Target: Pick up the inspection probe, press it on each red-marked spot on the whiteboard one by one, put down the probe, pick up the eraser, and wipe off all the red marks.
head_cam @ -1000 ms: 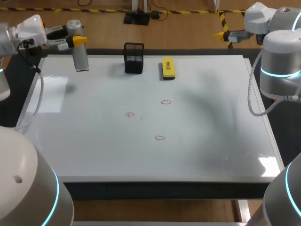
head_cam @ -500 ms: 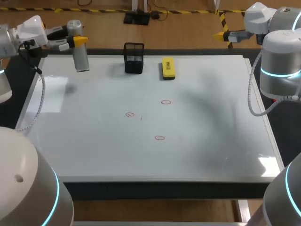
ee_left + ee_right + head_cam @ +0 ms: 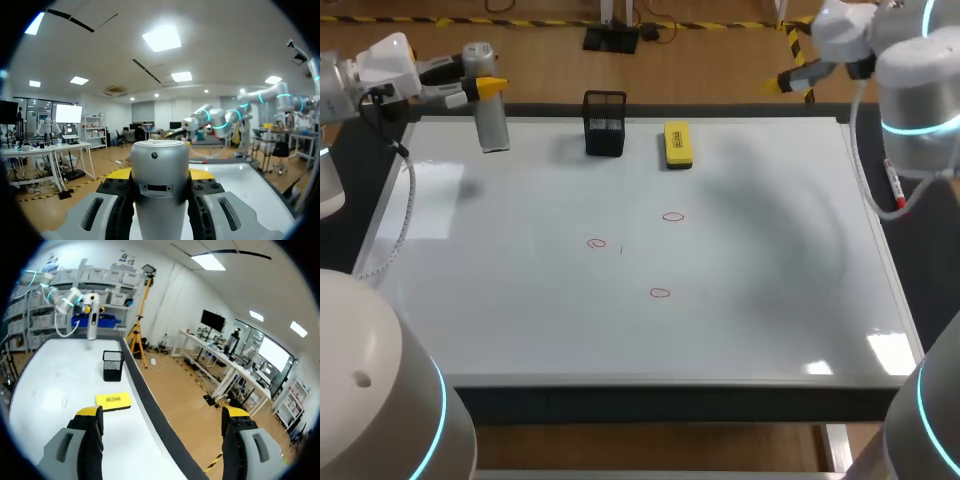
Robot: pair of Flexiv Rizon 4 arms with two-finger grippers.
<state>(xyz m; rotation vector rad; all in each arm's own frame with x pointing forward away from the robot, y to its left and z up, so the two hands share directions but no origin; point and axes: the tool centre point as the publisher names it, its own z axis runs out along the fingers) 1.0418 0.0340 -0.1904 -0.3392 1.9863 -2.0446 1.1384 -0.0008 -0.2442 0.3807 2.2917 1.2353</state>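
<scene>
Probe (image 3: 159,170), lower end out of wrist view, sits clamped in left end effector (image 3: 485,88); right end effector (image 3: 162,412) gapes wide, empty.

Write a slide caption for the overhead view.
Left gripper holds the probe over a whiteboard with three red marks.

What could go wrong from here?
The probe hangs in the left gripper over the whiteboard's far left corner, well away from the three small red marks. A slightly off press would likely miss a circle. The black mesh holder stands close to the probe's likely path, so a low sweep might clip it.
</scene>
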